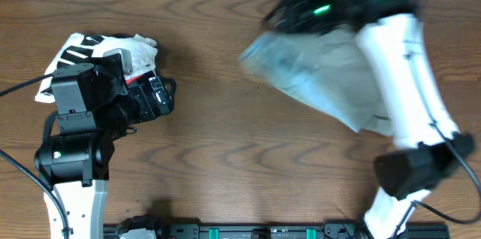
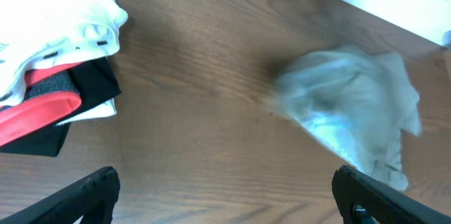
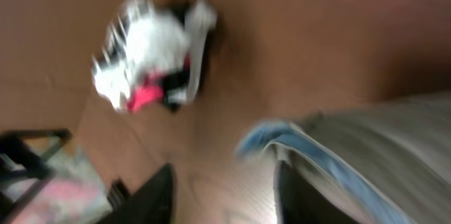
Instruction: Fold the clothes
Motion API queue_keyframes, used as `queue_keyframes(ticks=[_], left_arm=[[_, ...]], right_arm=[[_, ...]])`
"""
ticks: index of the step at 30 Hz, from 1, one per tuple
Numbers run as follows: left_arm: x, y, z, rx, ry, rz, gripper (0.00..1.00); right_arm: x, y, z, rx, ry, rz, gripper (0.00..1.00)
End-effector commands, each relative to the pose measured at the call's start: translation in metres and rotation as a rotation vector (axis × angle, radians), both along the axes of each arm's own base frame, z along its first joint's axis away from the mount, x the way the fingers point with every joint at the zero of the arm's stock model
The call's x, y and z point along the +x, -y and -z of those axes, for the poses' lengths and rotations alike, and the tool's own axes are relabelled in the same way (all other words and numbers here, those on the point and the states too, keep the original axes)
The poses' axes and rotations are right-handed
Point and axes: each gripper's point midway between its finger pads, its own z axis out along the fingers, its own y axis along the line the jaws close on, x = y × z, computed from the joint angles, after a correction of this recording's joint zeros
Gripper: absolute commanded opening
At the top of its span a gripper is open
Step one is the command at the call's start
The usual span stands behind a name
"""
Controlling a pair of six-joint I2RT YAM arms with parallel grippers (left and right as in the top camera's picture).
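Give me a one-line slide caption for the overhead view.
Right arm over blurred khaki shorts; left gripper near a white striped bundle on a wooden table.

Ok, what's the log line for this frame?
shorts: crumpled, unfolded, blurred | right gripper: at shorts' blue waistband edge, grip unclear | left gripper: open, empty, near white bundle

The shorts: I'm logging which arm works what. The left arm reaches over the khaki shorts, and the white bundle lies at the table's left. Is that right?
Not quite. The overhead view shows the right arm, not the left, reaching over the khaki shorts. The left arm is by the white bundle, which does lie at the left of the table.
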Motion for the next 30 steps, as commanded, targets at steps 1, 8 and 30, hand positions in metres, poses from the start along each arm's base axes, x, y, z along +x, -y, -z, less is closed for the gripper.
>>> queue_keyframes(ticks=[1,8,30], left_arm=[[0.002,0.000,-0.009,0.004,0.024,-0.001,0.98],[0.001,0.000,-0.008,0.004,0.020,-0.001,0.98],[0.001,0.000,-0.007,0.004,0.016,-0.001,0.98]], right_arm=[[0.002,0.004,-0.004,-0.166,0.141,0.006,0.58],[0.018,0.085,0.009,-0.381,0.103,0.234,0.69],[-0.047,0.232,0.217,-0.378,-0.560,0.419,0.64]])
